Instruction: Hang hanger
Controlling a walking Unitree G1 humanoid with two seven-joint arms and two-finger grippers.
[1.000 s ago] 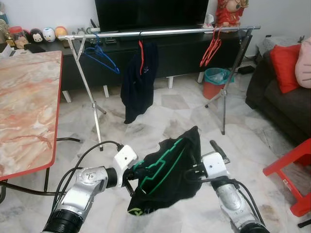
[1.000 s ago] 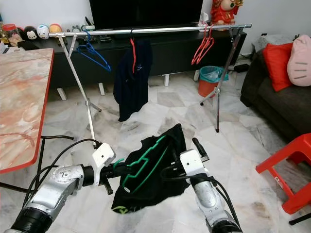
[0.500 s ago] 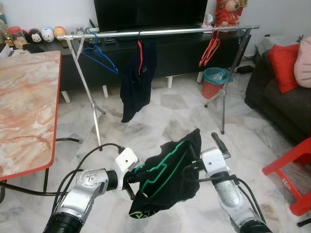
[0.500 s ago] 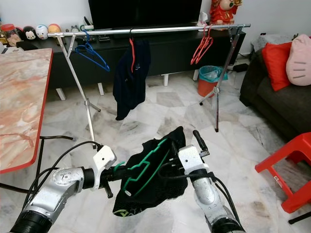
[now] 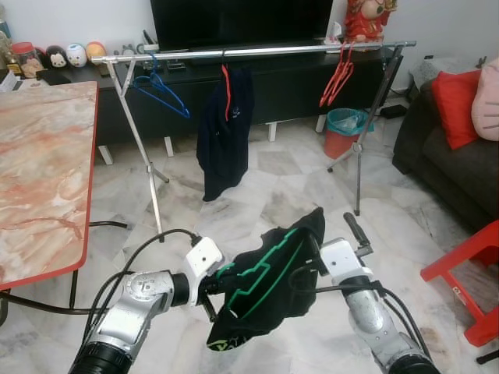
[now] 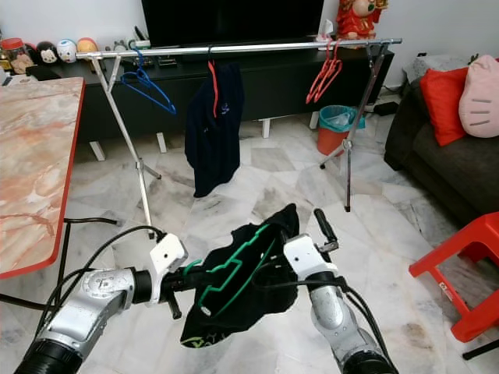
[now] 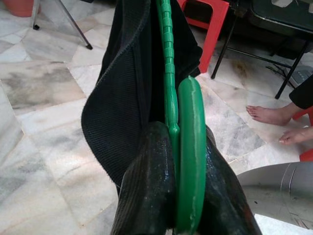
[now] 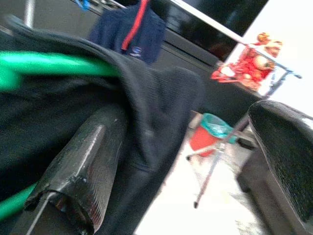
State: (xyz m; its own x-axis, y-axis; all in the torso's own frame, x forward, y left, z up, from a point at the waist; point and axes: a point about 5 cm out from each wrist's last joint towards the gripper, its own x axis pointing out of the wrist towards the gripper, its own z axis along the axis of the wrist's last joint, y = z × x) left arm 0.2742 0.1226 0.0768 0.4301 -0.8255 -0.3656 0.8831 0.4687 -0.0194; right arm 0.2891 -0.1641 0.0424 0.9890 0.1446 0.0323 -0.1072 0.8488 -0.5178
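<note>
A green hanger (image 5: 261,273) carrying a black garment (image 5: 277,292) hangs low in front of me, between my two grippers. My left gripper (image 5: 212,290) is shut on the hanger's green end, and the left wrist view shows the fingers (image 7: 146,186) clamped on it. My right gripper (image 5: 331,243) is open at the garment's other side; one finger (image 5: 355,230) points up and the cloth drapes against the other. The clothes rail (image 5: 265,51) stands a few steps ahead with a blue hanger (image 5: 160,86), a navy garment (image 5: 224,132) on a red hanger, and red hangers (image 5: 337,78).
A marble table (image 5: 43,171) with a red edge runs along my left. A dark sofa (image 5: 444,164) and a red stool (image 5: 468,273) are on the right. A bin (image 5: 343,128) stands behind the rail. A person's bare feet (image 7: 266,115) rest on the floor nearby.
The navy garment on the rail sways slightly and the view has shifted a little. Both grippers hold their places around the black garment.
</note>
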